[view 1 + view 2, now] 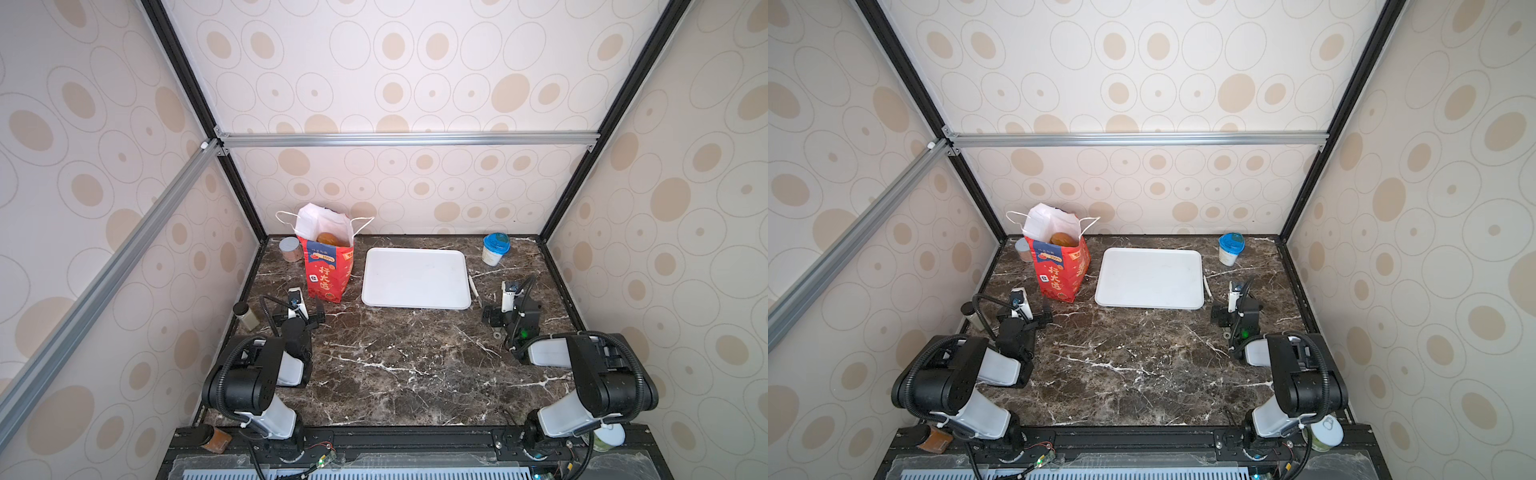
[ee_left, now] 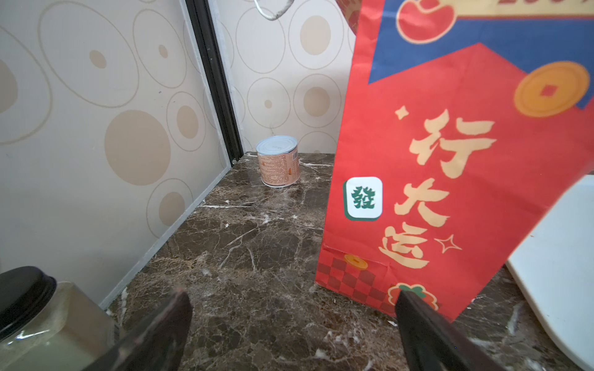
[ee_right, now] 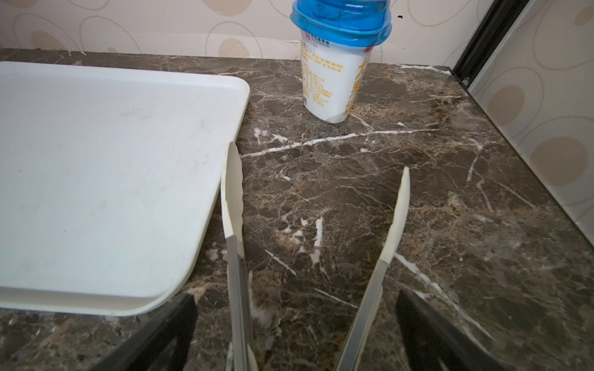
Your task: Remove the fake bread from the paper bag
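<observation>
Bread (image 1: 328, 238) I see only in the bag (image 1: 328, 272) beside the tray (image 1: 415, 278); left gripper (image 2: 292, 297) gapes empty, right gripper (image 3: 297, 295) gapes, seemingly astride loose tongs (image 3: 233, 192).

On the red front of the paper bag (image 2: 450, 180) we read the cream characters 行大运, one under another, and beside them a white tile picture (image 2: 364, 199) with a green 發. In a top view its blue label (image 1: 321, 253) showed "100%". On the white cup (image 3: 334, 80) we read a yellow 大; the small print was too fine.
</observation>
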